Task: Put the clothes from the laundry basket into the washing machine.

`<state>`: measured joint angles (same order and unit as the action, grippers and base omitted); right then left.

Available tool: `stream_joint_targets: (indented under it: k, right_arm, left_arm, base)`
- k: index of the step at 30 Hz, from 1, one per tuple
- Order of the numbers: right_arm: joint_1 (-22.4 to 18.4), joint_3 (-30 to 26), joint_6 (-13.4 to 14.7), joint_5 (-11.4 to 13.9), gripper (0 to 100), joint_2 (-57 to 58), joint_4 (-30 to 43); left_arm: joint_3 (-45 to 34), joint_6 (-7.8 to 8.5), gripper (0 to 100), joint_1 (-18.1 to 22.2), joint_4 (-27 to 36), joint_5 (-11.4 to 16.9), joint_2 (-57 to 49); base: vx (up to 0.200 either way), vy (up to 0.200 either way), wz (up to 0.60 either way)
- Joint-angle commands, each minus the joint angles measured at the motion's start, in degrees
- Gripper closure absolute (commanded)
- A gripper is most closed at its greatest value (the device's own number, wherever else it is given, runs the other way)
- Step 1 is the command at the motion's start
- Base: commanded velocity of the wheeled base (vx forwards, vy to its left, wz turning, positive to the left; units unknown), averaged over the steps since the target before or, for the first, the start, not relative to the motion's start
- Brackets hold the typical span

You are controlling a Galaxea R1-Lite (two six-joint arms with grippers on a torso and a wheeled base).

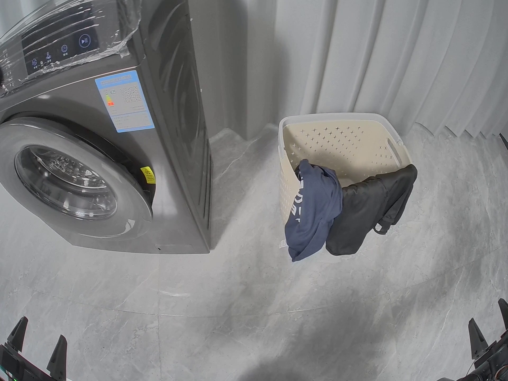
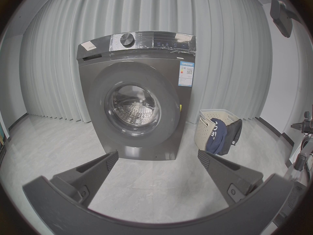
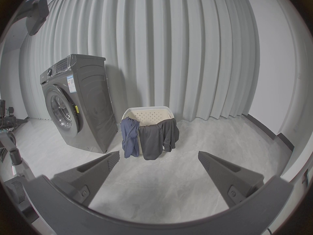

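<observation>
A cream laundry basket (image 1: pixel 338 133) stands on the floor to the right of a dark grey washing machine (image 1: pixel 169 96). Over its front rim hang a navy garment (image 1: pixel 312 207) and a black garment (image 1: pixel 370 202). The machine's round door (image 1: pixel 69 181) is closed. My left gripper (image 1: pixel 37 345) is open at the lower left, far from both, facing the washing machine (image 2: pixel 137 95). My right gripper (image 1: pixel 489 326) is open at the lower right, pointed toward the basket (image 3: pixel 148 115) with the navy garment (image 3: pixel 129 137) and black garment (image 3: pixel 156 137).
Pleated grey curtains (image 1: pixel 370 43) run behind the machine and basket. The pale marble-look floor (image 1: pixel 254 302) spreads wide between me and them. A dark baseboard (image 3: pixel 267 128) lines the right wall.
</observation>
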<state>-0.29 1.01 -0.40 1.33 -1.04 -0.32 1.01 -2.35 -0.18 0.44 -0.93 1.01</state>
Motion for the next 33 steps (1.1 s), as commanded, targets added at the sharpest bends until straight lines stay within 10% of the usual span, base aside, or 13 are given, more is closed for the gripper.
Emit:
stream_joint_targets:
  k: [1, 33]
  right_arm:
    - [0.0, -1.0, 0.0, 0.1, 0, 0.5, 0.0]
    - [0.0, -1.0, -0.1, 0.2, 0, 0.5, 0.0]
  left_arm:
    - [-0.8, -0.02, 0, 0.1, 0.0, 0.0, -0.7]
    - [-0.8, -0.11, 0, 0.0, 0.0, 0.0, -0.7]
  base:
    - [0.0, 0.2, 0.0]
    - [0.0, 0.2, 0.0]
